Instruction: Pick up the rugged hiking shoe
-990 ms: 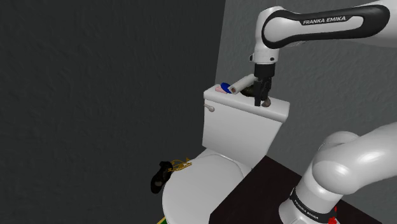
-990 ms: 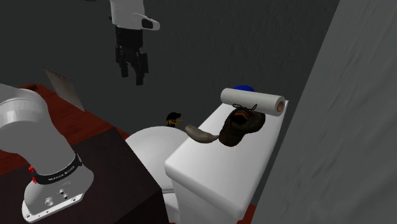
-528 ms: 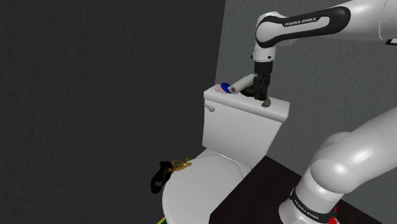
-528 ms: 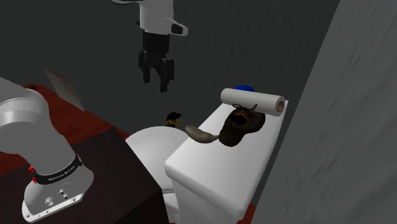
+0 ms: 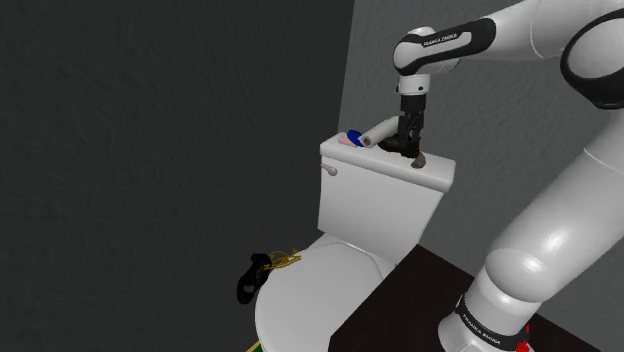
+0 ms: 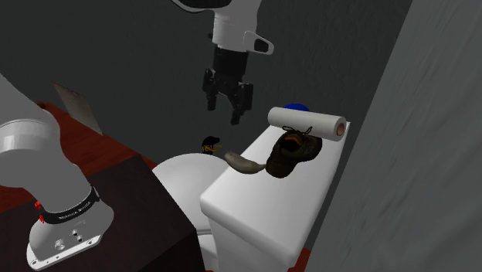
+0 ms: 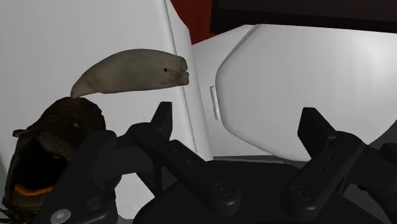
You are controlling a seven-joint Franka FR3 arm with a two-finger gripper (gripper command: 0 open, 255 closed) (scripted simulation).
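White toilet tank lid [image 6: 255,197] carrying a white roll [image 6: 307,122] at the back. Just in front of it, a brown hiking shoe [image 6: 292,152], with a grey horn-shaped thing [image 6: 243,164] lying beside. Up above and off to the shoe's side, the black gripper [image 6: 224,114], spread wide, holding nothing. Best to centre over the shoe, straddle its narrow width, descend clear of roll and horn, then close.

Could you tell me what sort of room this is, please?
Most likely a bathroom: a white toilet with its cistern, and a paper roll lying on the cistern lid beside a brown shoe.
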